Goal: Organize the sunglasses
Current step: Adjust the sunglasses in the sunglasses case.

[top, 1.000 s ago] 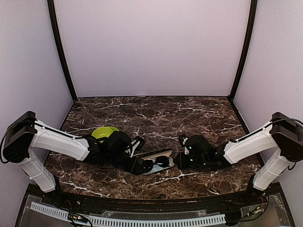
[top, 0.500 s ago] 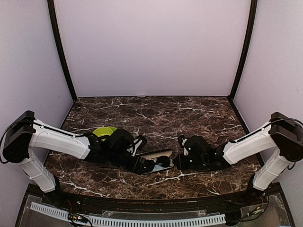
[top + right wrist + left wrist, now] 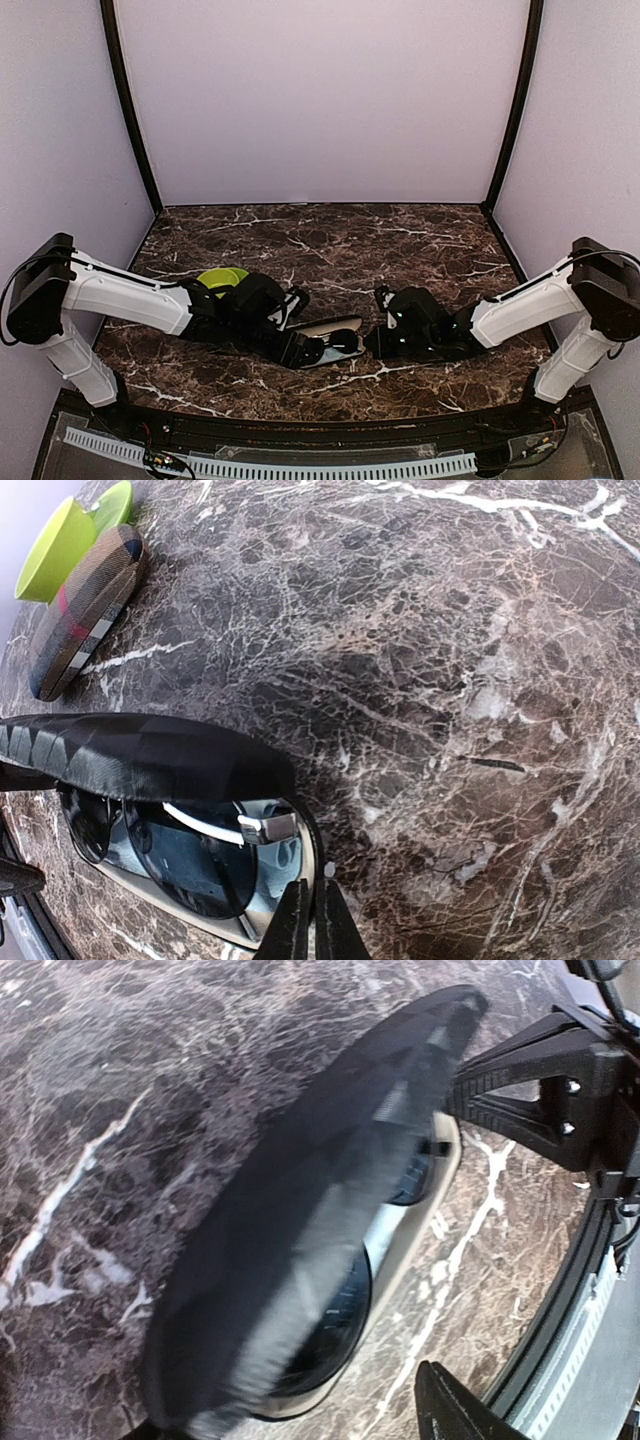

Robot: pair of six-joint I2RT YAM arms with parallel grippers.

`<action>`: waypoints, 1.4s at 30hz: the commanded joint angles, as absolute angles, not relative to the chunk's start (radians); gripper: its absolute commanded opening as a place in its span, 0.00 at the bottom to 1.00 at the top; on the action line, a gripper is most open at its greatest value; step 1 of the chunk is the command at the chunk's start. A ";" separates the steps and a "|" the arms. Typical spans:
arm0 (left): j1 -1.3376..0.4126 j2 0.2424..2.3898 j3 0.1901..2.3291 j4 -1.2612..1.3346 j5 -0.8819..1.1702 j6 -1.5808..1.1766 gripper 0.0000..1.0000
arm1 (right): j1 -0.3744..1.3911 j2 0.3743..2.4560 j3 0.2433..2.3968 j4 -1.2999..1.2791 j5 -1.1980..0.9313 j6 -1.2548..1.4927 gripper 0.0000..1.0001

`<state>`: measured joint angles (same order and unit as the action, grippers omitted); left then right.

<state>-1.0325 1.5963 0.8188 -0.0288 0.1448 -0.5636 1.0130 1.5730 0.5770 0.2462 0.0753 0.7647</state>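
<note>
As seen from above, spreads wall to wall: dark veined marble table (image 3: 420, 230), with both arms laid low over its near half. Reaches in from the left with the left arm (image 3: 130, 295), forearm edged slightly further toward the middle than a second ago, hiding a little more of the lime-green object (image 3: 222, 277) behind it. Mirrors that from the right with the right arm (image 3: 520, 305), hardly shifted over the same second.

Sits between the two: an open case (image 3: 150, 755), dark striped lid raised over a pale tray, in the same spot as before. Lies well apart from it on the left arm's side, just beside the green object: a closed brown-striped case (image 3: 85, 610).

Keeps the sunglasses (image 3: 185, 855) inside the open tray, dark lenses under the lid, a slim temple arm with a metal hinge folded across them.

Stands wide at the left gripper (image 3: 292, 348): jaws well apart at the case's left end, one finger touching the lid's tip, the other clear of the tray rim. Stands pinched at the right gripper (image 3: 308, 920): jaws pressed together on the tray's right-hand rim.
</note>
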 commanded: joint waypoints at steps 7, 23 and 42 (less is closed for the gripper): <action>-1.040 1.533 0.803 -0.071 0.098 -0.570 0.72 | 1.027 1.581 0.586 0.278 0.076 0.769 0.05; -1.040 1.392 0.766 -0.110 0.048 -0.489 0.80 | 1.028 1.577 0.588 0.273 0.078 0.762 0.04; -1.041 1.591 1.015 -0.180 0.092 0.115 0.99 | 1.029 1.586 0.609 0.260 0.068 0.747 0.05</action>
